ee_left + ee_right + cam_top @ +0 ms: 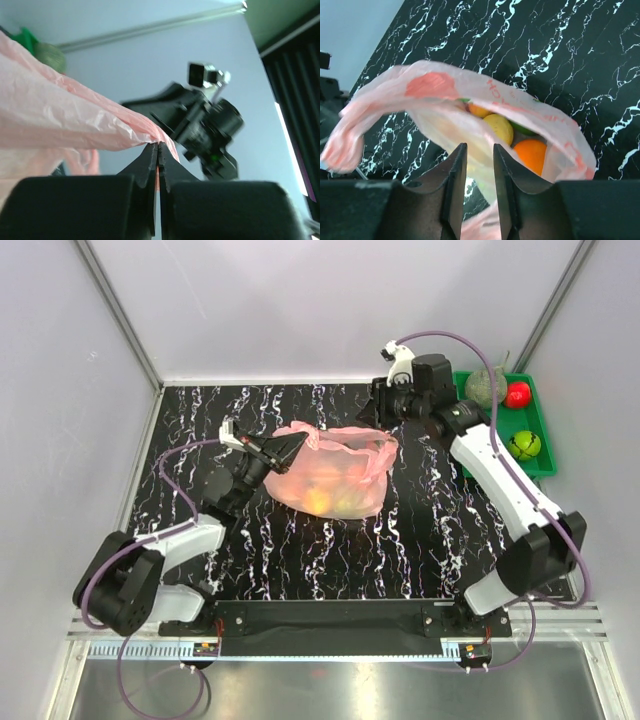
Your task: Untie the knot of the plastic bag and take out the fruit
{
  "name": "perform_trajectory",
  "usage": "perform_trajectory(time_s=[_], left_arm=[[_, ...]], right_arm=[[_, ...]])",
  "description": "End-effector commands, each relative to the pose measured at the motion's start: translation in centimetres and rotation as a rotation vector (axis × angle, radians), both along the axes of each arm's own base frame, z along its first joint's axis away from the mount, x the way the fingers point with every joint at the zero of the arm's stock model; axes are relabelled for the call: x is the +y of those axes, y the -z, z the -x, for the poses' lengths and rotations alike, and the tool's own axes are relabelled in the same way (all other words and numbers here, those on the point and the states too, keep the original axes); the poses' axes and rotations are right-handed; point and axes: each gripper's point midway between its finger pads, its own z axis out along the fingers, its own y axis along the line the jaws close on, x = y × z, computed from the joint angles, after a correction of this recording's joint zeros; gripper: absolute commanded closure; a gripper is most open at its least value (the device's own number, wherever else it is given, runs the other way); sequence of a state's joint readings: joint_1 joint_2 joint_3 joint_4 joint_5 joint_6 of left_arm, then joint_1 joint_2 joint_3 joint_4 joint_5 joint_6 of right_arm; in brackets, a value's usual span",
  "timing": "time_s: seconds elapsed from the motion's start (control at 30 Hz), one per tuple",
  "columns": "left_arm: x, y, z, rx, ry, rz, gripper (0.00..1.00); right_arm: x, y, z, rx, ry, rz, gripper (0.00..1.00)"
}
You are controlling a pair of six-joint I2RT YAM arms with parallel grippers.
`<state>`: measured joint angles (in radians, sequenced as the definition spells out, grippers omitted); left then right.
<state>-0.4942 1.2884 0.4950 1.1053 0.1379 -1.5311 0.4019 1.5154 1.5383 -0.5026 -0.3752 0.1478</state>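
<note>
Pink plastic bag [330, 472] sags stretched, the fruit [500, 128] inside it. Left gripper [158, 146] is pinched tight on its left edge; right gripper [479, 146], jaws a little apart, hovers by its back rim. Harder pulling may tear the film.

Pale grey walls [330, 300] enclose a black, white-veined marble table [330, 560].

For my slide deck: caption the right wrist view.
Right end effector, jaws apart, hovers in front of the plastic bag; yellow and orange fruit show inside.
</note>
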Motion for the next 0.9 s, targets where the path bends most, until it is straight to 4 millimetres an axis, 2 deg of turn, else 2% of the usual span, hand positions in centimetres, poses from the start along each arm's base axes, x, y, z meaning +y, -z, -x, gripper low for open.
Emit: perform_trajectory(time_s=[0.0,0.13,0.17,0.23,0.43,0.5,0.53,0.6,0.63,0.7,0.73,0.77,0.8,0.83,0.87], left_arm=[[-0.7,-5.8,3.6,-0.191,0.182,0.135,1.0],[-0.7,-5.8,4.7,-0.226,0.231,0.116,1.0],[-0.5,-6.0,5.0,-0.233,0.229,0.102,1.0],[-0.3,-4.9,4.5,-0.196,0.204,0.061,1.0],[0.0,-5.1,4.8,-0.219,0.214,0.04,1.0],[0.3,-4.8,4.4,-0.214,0.209,0.042,1.0],[0.3,-4.3,4.4,-0.208,0.219,0.032,1.0],[0.8,-3.7,4.1,-0.207,0.21,0.029,1.0],[1.1,-2.7,4.0,-0.188,0.209,0.025,1.0],[1.7,-2.3,3.9,-0.201,0.198,0.015,1.0],[1.9,-1.9,3.8,-0.195,0.193,0.009,1.0],[2.3,-1.4,3.5,-0.188,0.177,-0.005,1.0],[2.5,-1.2,3.5,-0.194,0.169,-0.015,0.99],[2.6,-0.9,3.5,-0.195,0.167,-0.03,0.98],[2.8,-0.3,3.2,-0.185,0.147,-0.062,0.95]], right_arm=[[1.1,1.7,-1.5,0.035,-0.015,0.036,0.67],[0.9,4.1,-2.3,0.096,0.036,0.06,0.78],[1.3,4.7,-1.9,0.111,0.021,0.052,0.81],[1.9,5.2,-1.1,0.121,-0.003,0.043,0.83],[2.3,9.9,-0.5,0.193,0.025,0.107,0.88],[2.4,11.5,0.3,0.24,0.011,0.122,0.91],[2.3,13.1,1.4,0.28,-0.005,0.135,0.92],[2.8,13.8,3.8,0.311,-0.074,0.13,0.92],[3.4,15.1,6.6,0.376,-0.158,0.109,0.92],[3.8,14.7,9.7,0.383,-0.228,0.095,0.92],[3.8,15.7,12.1,0.441,-0.279,0.085,0.92],[4.3,14.9,14.2,0.444,-0.331,0.064,0.92],[4.3,15.0,15.6,0.469,-0.353,0.053,0.91],[3.8,16.2,17.4,0.515,-0.357,0.065,0.91],[3.7,15.7,18.4,0.518,-0.341,0.055,0.91]])
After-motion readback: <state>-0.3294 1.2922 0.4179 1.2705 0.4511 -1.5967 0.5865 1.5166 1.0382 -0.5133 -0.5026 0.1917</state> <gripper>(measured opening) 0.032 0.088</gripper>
